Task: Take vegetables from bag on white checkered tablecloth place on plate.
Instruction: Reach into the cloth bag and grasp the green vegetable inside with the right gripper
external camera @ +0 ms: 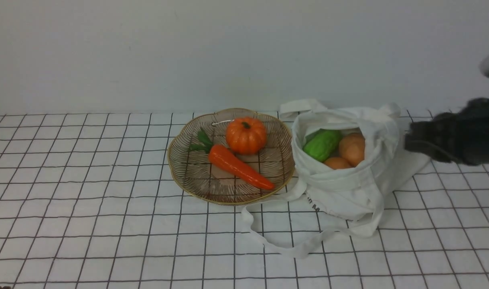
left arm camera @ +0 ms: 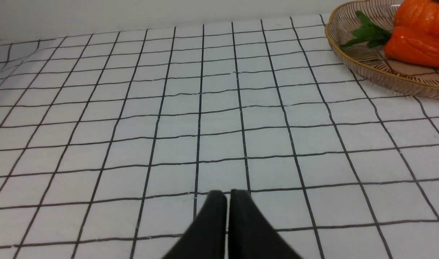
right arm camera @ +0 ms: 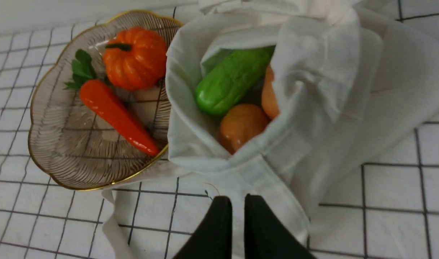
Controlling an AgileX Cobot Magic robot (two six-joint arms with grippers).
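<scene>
The white bag (external camera: 348, 192) lies open on the white checkered tablecloth (external camera: 88, 200), right of the plate (external camera: 188, 176). Inside it I see the vegetables: a green gourd (external camera: 322, 144) and two tan-orange potatoes (external camera: 352, 148). My right gripper (external camera: 408, 141) hovers blurred just right of the bag. In the right wrist view the right gripper (right arm camera: 238, 201) is above the bag's (right arm camera: 331, 90) near edge, with only a thin gap between its fingers and nothing in it. The gourd (right arm camera: 230, 81) and a potato (right arm camera: 241, 126) lie beyond. My left gripper (left arm camera: 228, 196) is shut over bare cloth, away from the plate (left arm camera: 367, 68).
An orange pumpkin (external camera: 246, 134) and an orange carrot (external camera: 240, 166) with green leaves lie on the plate. The bag's long straps (external camera: 276, 241) trail over the cloth toward the front. A pale wall stands behind the table.
</scene>
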